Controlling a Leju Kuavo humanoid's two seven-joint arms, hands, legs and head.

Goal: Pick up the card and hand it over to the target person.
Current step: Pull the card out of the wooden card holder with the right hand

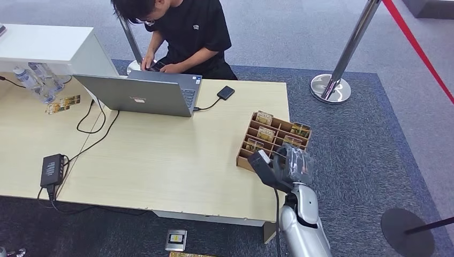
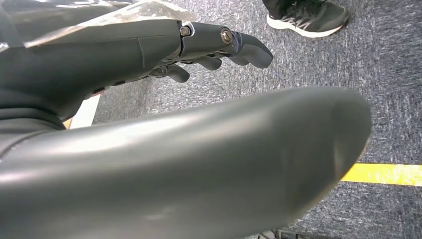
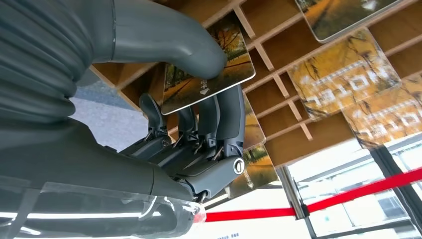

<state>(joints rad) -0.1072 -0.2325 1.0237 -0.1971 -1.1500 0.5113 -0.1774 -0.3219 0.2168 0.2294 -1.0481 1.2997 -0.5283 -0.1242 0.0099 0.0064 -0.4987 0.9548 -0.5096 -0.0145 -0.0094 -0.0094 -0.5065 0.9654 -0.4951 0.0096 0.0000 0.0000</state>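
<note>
A wooden card box (image 1: 247,159) with several compartments stands at the table's right edge and holds several yellow picture cards (image 1: 264,118). My right hand (image 1: 292,163) is over the box's near right corner. In the right wrist view my right hand (image 3: 199,119) pinches one card (image 3: 219,74) between thumb and fingers, just off the box's dividers (image 3: 278,104). A person (image 1: 187,32) in a black shirt crouches behind the table's far edge, looking down at a phone. My left hand (image 2: 209,45) hangs over the carpet, holding nothing, its fingers loosely extended.
An open laptop (image 1: 144,96) sits mid-table with a black drive (image 1: 226,92) cabled to it. A power adapter (image 1: 52,169) and cords lie at the left. A chrome stanchion (image 1: 331,88) with red rope (image 1: 412,37) stands to the right. Someone's shoe (image 2: 308,17) is near a yellow floor line (image 2: 388,174).
</note>
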